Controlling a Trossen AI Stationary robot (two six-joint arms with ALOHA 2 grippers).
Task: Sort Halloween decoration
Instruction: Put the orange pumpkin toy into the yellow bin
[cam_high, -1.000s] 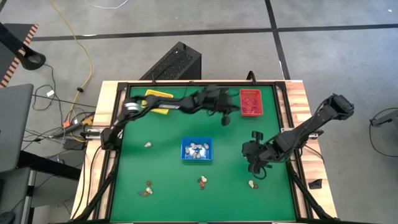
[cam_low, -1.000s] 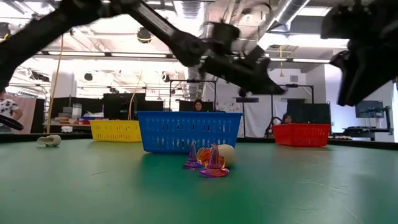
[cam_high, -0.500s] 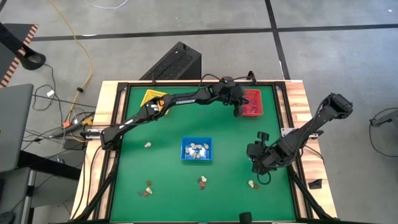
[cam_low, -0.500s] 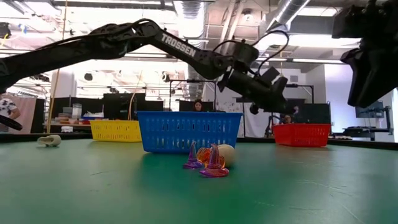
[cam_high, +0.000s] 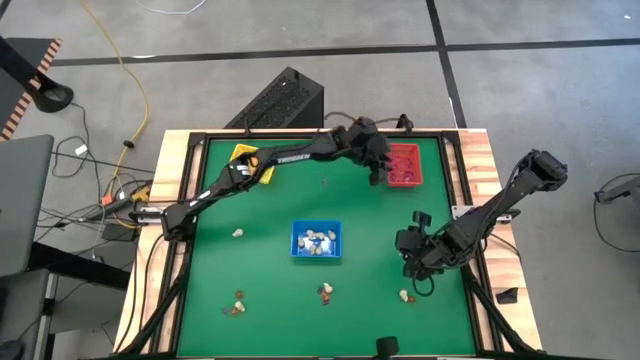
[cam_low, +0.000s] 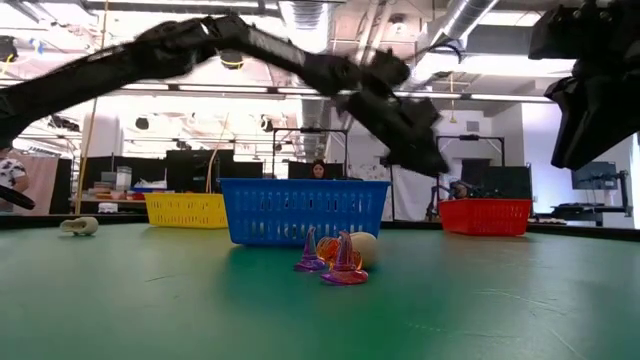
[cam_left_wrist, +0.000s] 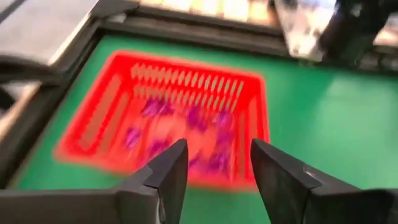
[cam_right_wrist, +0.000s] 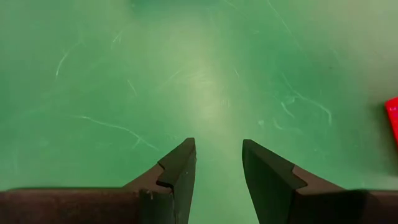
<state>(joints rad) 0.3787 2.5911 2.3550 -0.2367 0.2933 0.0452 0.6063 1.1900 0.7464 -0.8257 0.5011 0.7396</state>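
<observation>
The left hand (cam_left_wrist: 214, 177) is seen released, its fingers (cam_left_wrist: 168, 171) parted with nothing between them, poised above the near edge of the red tray (cam_high: 404, 165) at the far right of the tabletop (cam_high: 270, 210). Purple trinkets (cam_left_wrist: 186, 127) lie blurred inside that tray. The drop appears done, so the hand is best lifted straight up before being swung away, lest the tray wall be clipped. The right hand (cam_right_wrist: 214, 168) hangs released and empty over bare green near the right edge. Whitish pieces sit in the blue tray (cam_high: 316, 240). Loose decorations (cam_high: 325, 292) (cam_high: 404, 296) are left near the front, with more at the front left (cam_high: 238, 305), by the right hand, and at mid-left (cam_high: 238, 233); each is best approached from above.
</observation>
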